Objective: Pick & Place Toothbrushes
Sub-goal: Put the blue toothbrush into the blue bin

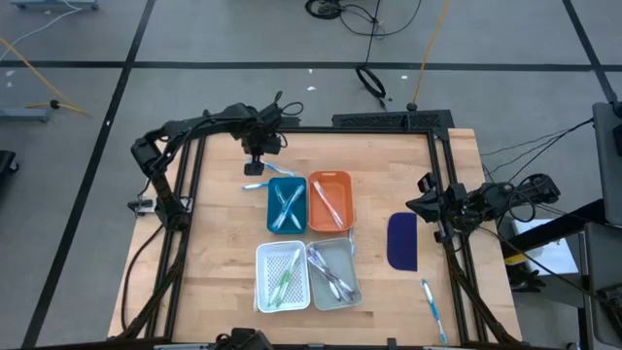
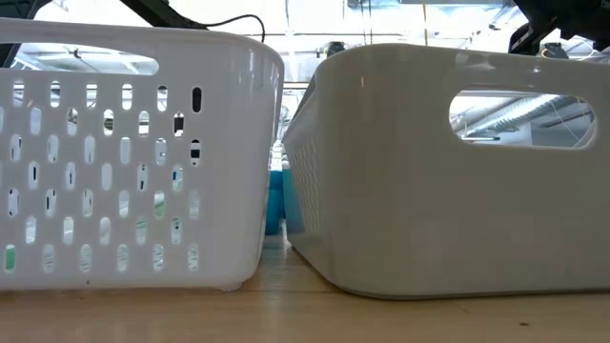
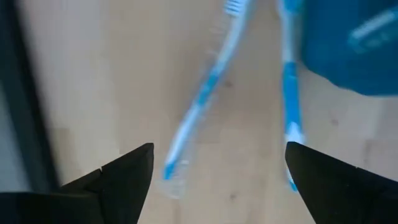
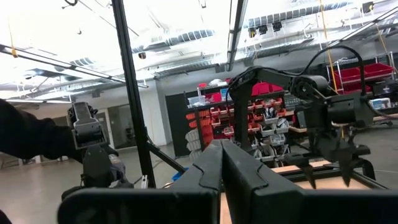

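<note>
My left end effector (image 1: 256, 163) hangs over the far part of the worktop (image 1: 214, 243), left of centre, fingers spread wide and gripping nothing. In the left wrist view my two dark fingertips (image 3: 127, 171) frame two loose toothbrushes (image 3: 205, 99) with blue-and-white handles lying on the bare wood, right beside the blue tray (image 3: 348, 43). From above those two (image 1: 259, 176) sit just off the far left corner of the blue tray (image 1: 286, 205), touching or almost touching its rim. My right end effector (image 1: 425, 197) waits at the right edge of the worktop, fingers closed on nothing; the right wrist view shows them pressed together (image 4: 221, 177). Four small trays sit in a block mid-worktop: blue tray with crossed light toothbrushes, orange tray (image 1: 329, 202) just beside it with one or two pale brushes, white slotted tray (image 1: 282, 276) toward the near edge with green and white brushes, grey tray (image 1: 333, 273) next to it with several more. A dark blue pad (image 1: 402, 240) lies between the trays and the right edge. One more blue-and-white toothbrush (image 1: 432, 308) lies alone near the near right corner. The low view shows only the white tray (image 2: 124, 152) and grey tray (image 2: 448, 162) walls up close.
</note>
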Controlling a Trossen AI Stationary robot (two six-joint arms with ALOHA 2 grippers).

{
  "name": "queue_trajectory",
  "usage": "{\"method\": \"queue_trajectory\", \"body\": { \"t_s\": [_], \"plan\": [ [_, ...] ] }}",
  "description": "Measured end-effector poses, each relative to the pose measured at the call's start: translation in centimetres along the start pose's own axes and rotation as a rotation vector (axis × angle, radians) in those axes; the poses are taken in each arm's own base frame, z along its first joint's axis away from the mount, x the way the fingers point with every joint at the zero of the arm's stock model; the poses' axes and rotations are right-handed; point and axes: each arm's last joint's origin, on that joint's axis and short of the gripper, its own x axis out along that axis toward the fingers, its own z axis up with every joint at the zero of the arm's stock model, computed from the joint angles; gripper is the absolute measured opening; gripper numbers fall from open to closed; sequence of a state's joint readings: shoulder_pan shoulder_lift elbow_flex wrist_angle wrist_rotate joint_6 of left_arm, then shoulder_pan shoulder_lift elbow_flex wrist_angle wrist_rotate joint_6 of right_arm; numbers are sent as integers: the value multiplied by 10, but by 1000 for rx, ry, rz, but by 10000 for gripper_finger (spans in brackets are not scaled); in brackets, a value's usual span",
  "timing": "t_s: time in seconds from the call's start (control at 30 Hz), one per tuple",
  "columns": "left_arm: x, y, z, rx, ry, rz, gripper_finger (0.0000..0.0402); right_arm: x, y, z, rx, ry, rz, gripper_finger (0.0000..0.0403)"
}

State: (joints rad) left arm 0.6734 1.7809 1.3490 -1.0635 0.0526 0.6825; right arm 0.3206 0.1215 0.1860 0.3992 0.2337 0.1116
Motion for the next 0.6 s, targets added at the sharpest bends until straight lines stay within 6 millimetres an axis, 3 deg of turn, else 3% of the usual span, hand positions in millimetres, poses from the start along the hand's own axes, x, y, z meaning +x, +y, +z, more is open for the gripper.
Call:
{"method": "queue_trajectory", "body": {
  "t_s": [0.37, 0.6],
  "plan": [
    [7, 14, -6, 57, -56, 45, 317, 0, 0, 0, 11, 0, 0, 0],
    [38, 19, -4, 34, 25, -51, 297, 0, 0, 0, 33, 0, -1, 0]
  ]
}}
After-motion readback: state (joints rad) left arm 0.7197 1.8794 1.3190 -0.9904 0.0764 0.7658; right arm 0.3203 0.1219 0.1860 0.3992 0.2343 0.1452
